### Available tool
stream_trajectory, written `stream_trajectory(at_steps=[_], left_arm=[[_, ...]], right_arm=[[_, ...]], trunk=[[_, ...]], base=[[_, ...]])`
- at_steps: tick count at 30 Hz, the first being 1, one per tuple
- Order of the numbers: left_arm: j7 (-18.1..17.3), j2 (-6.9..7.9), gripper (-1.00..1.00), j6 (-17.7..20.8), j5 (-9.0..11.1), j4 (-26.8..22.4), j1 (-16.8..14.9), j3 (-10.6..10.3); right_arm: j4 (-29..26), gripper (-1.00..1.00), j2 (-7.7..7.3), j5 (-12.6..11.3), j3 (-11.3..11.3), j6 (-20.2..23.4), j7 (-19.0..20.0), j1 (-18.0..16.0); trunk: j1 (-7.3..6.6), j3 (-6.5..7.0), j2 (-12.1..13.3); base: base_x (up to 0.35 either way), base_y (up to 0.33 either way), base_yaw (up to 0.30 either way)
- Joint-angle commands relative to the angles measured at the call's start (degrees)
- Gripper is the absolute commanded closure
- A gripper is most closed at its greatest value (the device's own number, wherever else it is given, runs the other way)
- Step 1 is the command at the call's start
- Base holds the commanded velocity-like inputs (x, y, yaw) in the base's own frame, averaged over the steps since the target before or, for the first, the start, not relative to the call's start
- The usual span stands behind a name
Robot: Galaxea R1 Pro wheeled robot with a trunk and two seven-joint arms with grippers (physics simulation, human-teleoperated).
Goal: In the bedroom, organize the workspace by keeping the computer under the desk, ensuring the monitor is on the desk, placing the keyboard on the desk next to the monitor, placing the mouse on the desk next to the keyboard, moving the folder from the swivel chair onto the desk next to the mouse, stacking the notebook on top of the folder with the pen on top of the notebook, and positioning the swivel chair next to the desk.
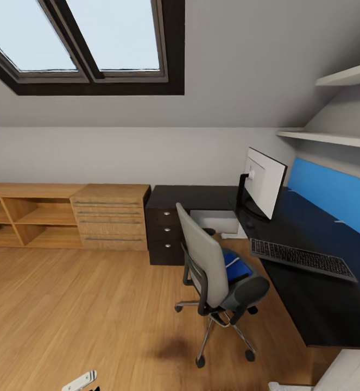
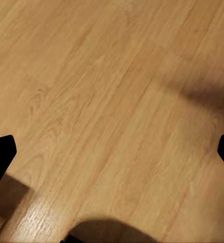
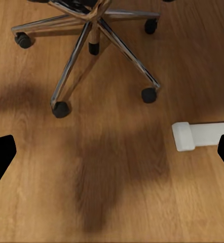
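Across the wooden floor [image 1: 82, 315], ahead and to the robot's right, stands the swivel chair [image 1: 215, 271], its grey back turned toward the camera and its seat facing the dark tabletop [image 1: 315, 304]. On that seat lies the blue folder [image 1: 235, 265], partly hidden by the backrest; how its long edge runs I cannot tell. It is the thing to fetch first, and it sits well apart from both arms.

On the tabletop the monitor [image 1: 264, 182] stands upright near the back corner, and the keyboard [image 1: 302, 259] lies in front of it, long axis running along the tabletop's edge. A small dark shape by the monitor's foot may be the mouse, though it is too small to say. A pale box [image 1: 215, 220] under the tabletop is probably the computer. Notebook and pen I cannot pick out.

From the right wrist camera, the chair's chrome star base [image 3: 94, 43] and castors are close ahead, and a white foot [image 3: 200, 135] rests on the floor beside them. That arm is the nearer one, so reaching over the chair's side to the folder looks like its job. Both pairs of jaws appear only as dark tips at opposite frame edges, so they look spread wide and carry nothing. The left wrist camera looks down on bare floor.
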Motion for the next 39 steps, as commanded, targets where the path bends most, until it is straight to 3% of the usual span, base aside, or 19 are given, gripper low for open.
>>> stream_trajectory(at_steps=[1, 30, 33, 39], left_arm=[[0.29, 0.01, -1.0, 0.23, 0.5, -0.11, -0.02, -0.06], [0.39, 0.0, -1.0, -0.03, 0.32, 0.77, -0.02, -0.58], [0.26, 0.0, -1.0, -2.97, 0.3, 0.77, -0.02, -0.99], [0.29, 0.02, -1.0, -4.22, 0.3, 0.9, -0.02, -1.7]], right_arm=[[0.05, -1.0, 0.01, 0.07, 0.0, -0.22, -0.21, -0.04], [0.07, -1.0, -0.06, 0.07, 0.0, -0.33, -0.21, -0.04], [0.07, -1.0, -0.08, 0.07, 0.0, -0.41, -0.21, -0.04], [0.07, -1.0, -0.08, 0.07, 0.0, -0.5, -0.21, -0.04]], trunk=[[0.23, -0.25, -0.45], [6.6, -5.46, -12.09], [7.26, -5.99, -13.29], [8.57, -7.07, -15.69]], base=[[0.0, 0.0, -0.003], [0.0, 0.0, 0.0], [0.0, 0.0, 0.0], [0.0, 0.0, 0.0]])
